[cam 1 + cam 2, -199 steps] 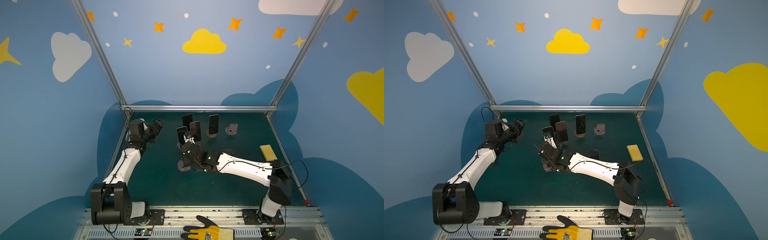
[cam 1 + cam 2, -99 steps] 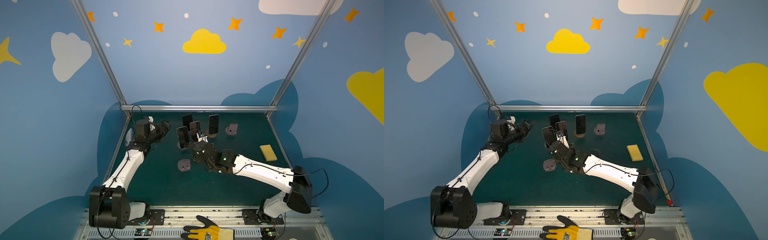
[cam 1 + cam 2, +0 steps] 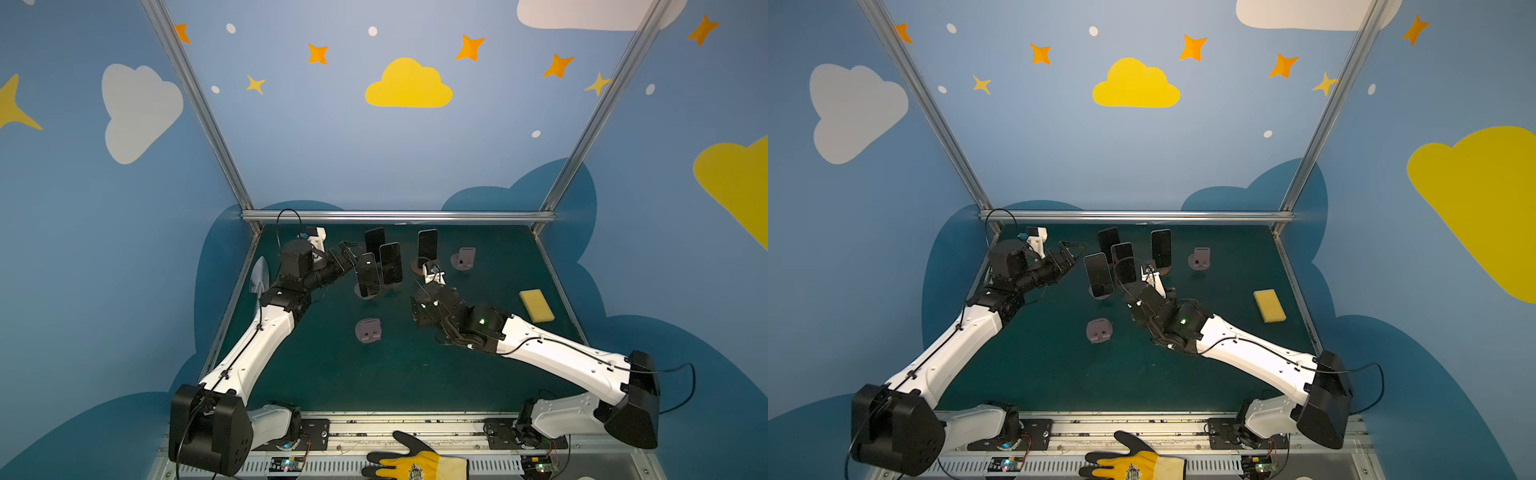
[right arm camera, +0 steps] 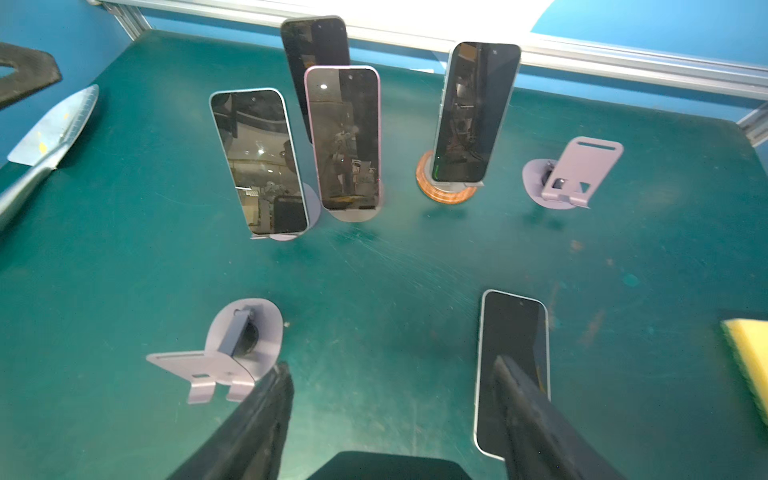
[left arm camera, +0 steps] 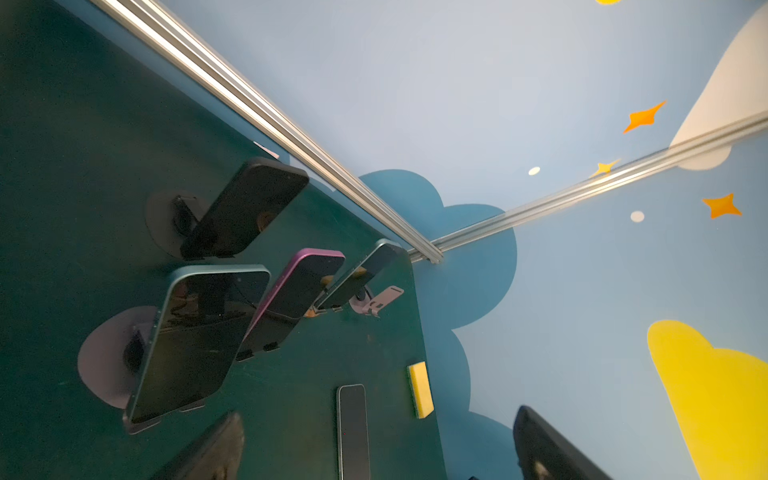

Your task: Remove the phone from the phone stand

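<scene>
Standing on the green worktop (image 3: 332,374) in both top views: four phones, each upright on a stand. Nearest is the blue-edged phone (image 3: 368,275) on its lilac stand (image 3: 360,293), just ahead of the left pincer (image 3: 351,253). That pincer's fingers are spread wide with nothing between them. The pink-edged phone (image 3: 390,264) and the black phone (image 3: 374,241) sit a little beyond that pincer, and the fourth phone (image 3: 427,245) is farther off. One empty stand (image 3: 368,330) is well apart from the left pincer, back toward the arms' bases. A second empty stand (image 3: 464,258) and a yellow sponge (image 3: 537,305) lie far across from it.

Left wrist view: the blue-edged phone (image 5: 195,340) leans back on the lilac stand (image 5: 99,357). It is the nearest thing ahead of the spread fingers (image 5: 208,449) and is not between them. A flat phone (image 5: 353,428) lies face up farther out, with the yellow sponge (image 5: 420,388) beyond it.

Right wrist view: the right pincer (image 4: 390,363) is spread and holds nothing, with bare worktop between its fingers (image 4: 266,415). The empty stand (image 4: 232,353) is just beside one finger. The flat phone (image 4: 507,332) is partly hidden behind the other finger; whether they touch, I cannot tell. All four standing phones are ahead of this pincer and well apart from it. The fourth phone (image 4: 478,112) rests on a round wooden base (image 4: 446,191).
</scene>
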Controlling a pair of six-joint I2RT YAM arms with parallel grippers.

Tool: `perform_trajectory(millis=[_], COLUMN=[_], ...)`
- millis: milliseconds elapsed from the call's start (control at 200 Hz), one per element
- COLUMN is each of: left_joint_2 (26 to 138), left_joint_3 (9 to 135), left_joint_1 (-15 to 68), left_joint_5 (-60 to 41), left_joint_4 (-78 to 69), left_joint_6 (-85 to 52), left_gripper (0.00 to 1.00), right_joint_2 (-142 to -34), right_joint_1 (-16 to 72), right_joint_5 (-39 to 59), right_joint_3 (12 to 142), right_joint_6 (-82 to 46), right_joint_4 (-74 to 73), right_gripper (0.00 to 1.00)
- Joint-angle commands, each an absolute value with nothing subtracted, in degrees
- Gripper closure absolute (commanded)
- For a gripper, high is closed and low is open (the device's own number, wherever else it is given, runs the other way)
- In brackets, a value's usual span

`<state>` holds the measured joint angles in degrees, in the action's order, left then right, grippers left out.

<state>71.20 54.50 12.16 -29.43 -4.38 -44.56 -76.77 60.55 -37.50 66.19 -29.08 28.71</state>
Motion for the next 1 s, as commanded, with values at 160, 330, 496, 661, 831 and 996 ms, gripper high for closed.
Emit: perform_trajectory(millis=[160,330,496,661,831,996], left_joint_2=[69.81,69.57,69.17,69.25,69.57,70.04], left_joint_3=[54.93,54.94,54.87,54.84,54.85,54.76], left_joint_1=[15.86,16.17,16.17,16.20,16.26,16.25], left_joint_5=[-27.89,-27.63,-27.61,-27.51,-27.60,-27.44], left_joint_4=[-3.35,-3.16,-3.25,-3.34,-3.25,-3.25], left_joint_6=[-40.21,-40.23,-40.21,-40.22,-40.34,-40.31], left_gripper=[0.00,0.00,0.00,0.00,0.00,0.00], right_joint_2=[-71.22,-67.20,-64.35,-61.38,-59.79,-59.87], right_joint_1=[58.97,56.59,50.98,45.86,37.49,31.03], right_joint_5=[-38.77,-39.38,-38.36,-38.54,-34.91,-30.59], right_joint_3=[65.12,62.82,61.17,60.11,57.74,55.44], right_joint_6=[-28.28,-27.39,-24.89,-21.97,-21.34,-21.27], right_joint_4=[36.55,38.98,40.61,40.36,39.09,37.56], right_gripper=[0.39,0.39,0.39,0.39,0.40,0.41])
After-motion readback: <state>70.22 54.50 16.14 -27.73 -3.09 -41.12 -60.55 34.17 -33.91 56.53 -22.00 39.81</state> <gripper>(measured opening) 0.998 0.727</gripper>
